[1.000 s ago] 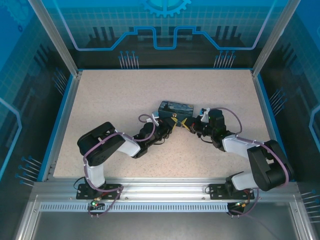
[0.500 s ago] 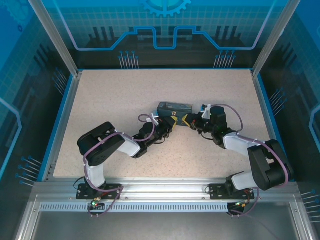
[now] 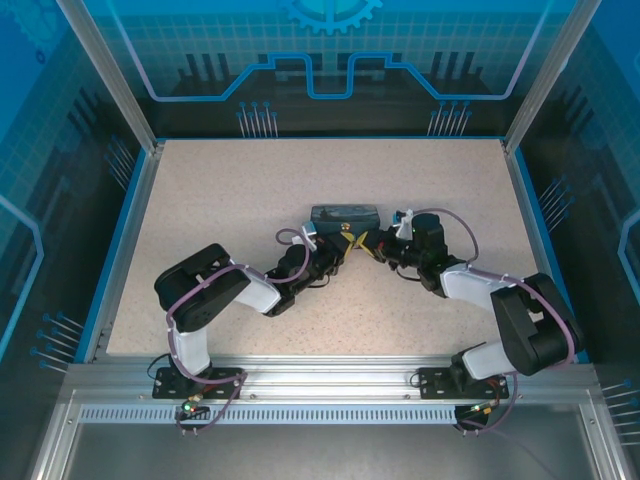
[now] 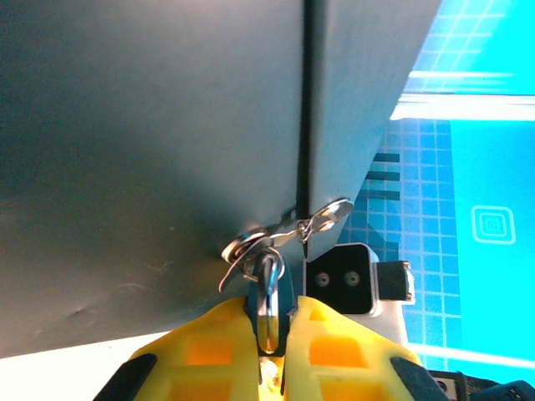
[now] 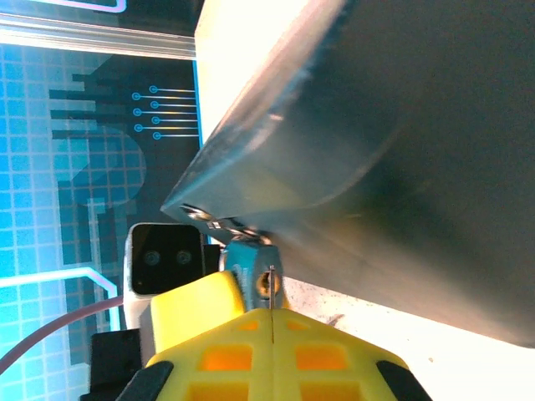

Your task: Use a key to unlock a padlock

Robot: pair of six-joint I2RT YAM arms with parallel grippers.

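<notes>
- The left gripper (image 4: 271, 322) has its yellow fingers nearly together. They pinch the padlock (image 4: 267, 294) by its blue-grey body; the silver loop stands upright in the narrow slot between them.
- A sliver of blue-grey lock body shows just behind that loop.
- The top of the loop meets the bright metal hasp (image 4: 251, 247) on the edge of the box (image 4: 150, 150), so the padlock sits right against the box where its dark seam runs down.
- The right gripper (image 5: 272, 326) has its fingers pressed flat together, with only a hairline seam between them.
- A thin dark sliver, the key (image 5: 272, 284), rises edge-on out of that seam, clamped by the fingertips.
- In the right wrist view the key lies against the padlock's blue-grey body, beside its pale round spot. Whether it is seated in the keyhole I cannot tell.
- From above, the two grippers meet tip to tip just in front of the box's near long side, the left one coming in from the left and the right one from the right.
- Padlock and key are too small to make out from above.
- The box lies flat near the middle of the speckled table (image 3: 220, 190), its long side facing the arm bases.
</notes>
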